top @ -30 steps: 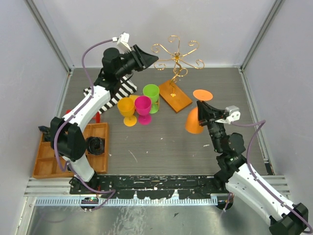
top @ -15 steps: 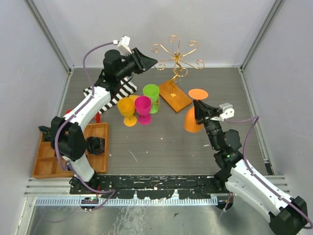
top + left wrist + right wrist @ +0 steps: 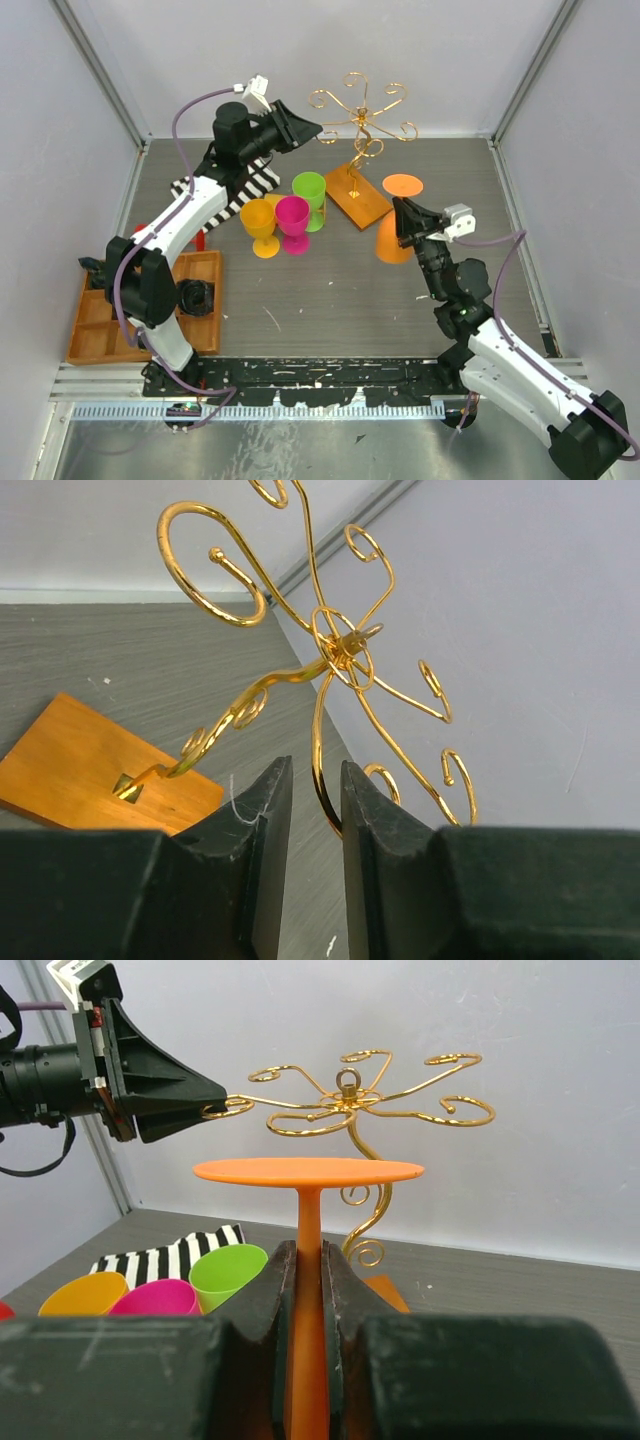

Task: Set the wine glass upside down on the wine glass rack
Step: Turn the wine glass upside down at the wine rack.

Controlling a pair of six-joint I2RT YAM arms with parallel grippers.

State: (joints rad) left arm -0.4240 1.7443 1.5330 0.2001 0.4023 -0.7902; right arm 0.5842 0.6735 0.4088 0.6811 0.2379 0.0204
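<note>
Gripping an orange plastic wine glass [image 3: 308,1170] by the stem with the right gripper [image 3: 309,1256], jaws closed tight on either side of it. Held upside down, with the round foot on top and level in the right wrist view. Bowl end below the jaws there, out of sight. Seen from above as slightly tilted, foot toward the back wall and bowl toward the arm's own base, over the grey table [image 3: 330,290].

Positioned just right of the gold wire wine glass rack [image 3: 362,118], a thin upright stand with six curled arms on a flat orange-brown wooden base. Near it but not touching. In the right wrist view, foot lower than the curled arms and in front of the upright wire.

Raised at the rack's left side: the left gripper [image 3: 314,770], jaws parted by a narrow gap and clamped on nothing visible. Just past its tips, one gold curl, with the lower bend hidden behind one jaw. Contact there impossible to judge.

Standing upright in a tight cluster left of the rack's base: a lime-green plastic goblet [image 3: 309,188], a magenta goblet [image 3: 292,213] and a yellow-orange goblet [image 3: 258,218]. Behind them, a black-and-white striped cloth [image 3: 250,185], partly under the left arm. At the near left, a compartmented orange-brown wooden tray [image 3: 95,335], with a black round object [image 3: 197,296] in its right-hand compartment.
</note>
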